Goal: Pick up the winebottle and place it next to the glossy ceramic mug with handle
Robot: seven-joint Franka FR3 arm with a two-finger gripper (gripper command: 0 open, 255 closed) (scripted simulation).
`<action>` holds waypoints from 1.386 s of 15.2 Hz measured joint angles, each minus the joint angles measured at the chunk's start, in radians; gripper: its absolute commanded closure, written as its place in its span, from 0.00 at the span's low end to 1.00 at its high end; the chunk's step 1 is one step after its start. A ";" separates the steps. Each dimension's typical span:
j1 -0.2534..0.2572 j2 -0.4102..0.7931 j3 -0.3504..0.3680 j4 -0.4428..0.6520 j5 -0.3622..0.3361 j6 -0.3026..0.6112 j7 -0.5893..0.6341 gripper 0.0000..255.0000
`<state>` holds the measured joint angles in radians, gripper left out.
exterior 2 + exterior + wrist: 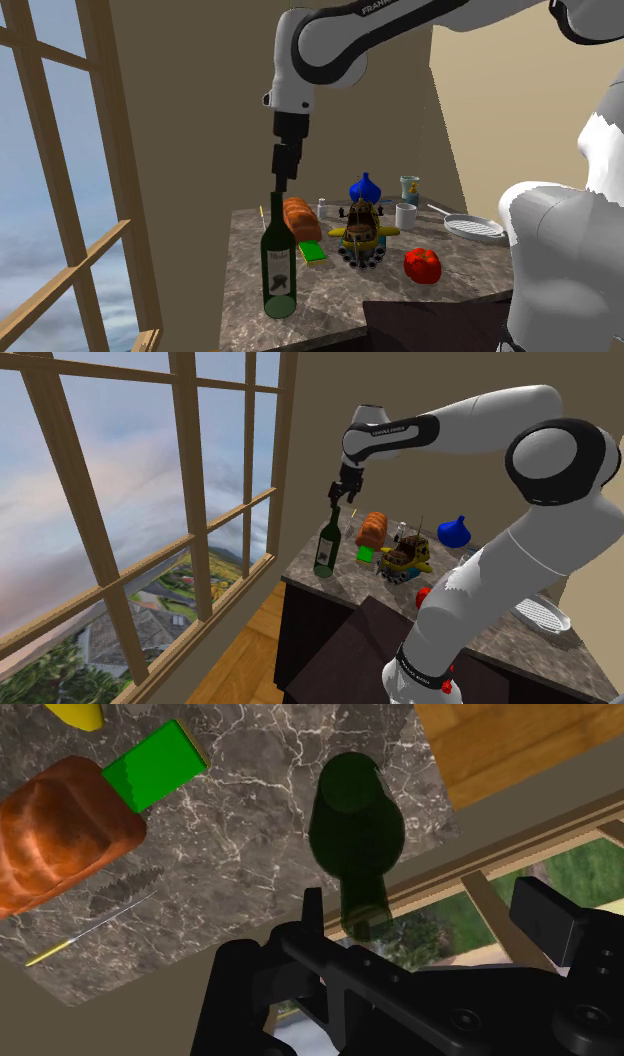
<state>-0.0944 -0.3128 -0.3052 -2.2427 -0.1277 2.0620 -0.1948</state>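
Winebottle (279, 262) stands at the corner of the counter (335, 290), left of the bread loaf (300, 217) in the second exterior view. The gripper (283, 180) hangs over its neck, fingers apart, the neck nearer one finger. We judge that closing off-centre could tip it over the edge. Its long axis is vertical, neck pointing up. The white mug (405, 215) waits right of the loaf.
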 measured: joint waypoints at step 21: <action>-0.003 0.121 -0.041 -0.020 0.031 0.147 -0.047 1.00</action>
<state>-0.0973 -0.1918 -0.3459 -2.2631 -0.0971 2.2090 -0.2417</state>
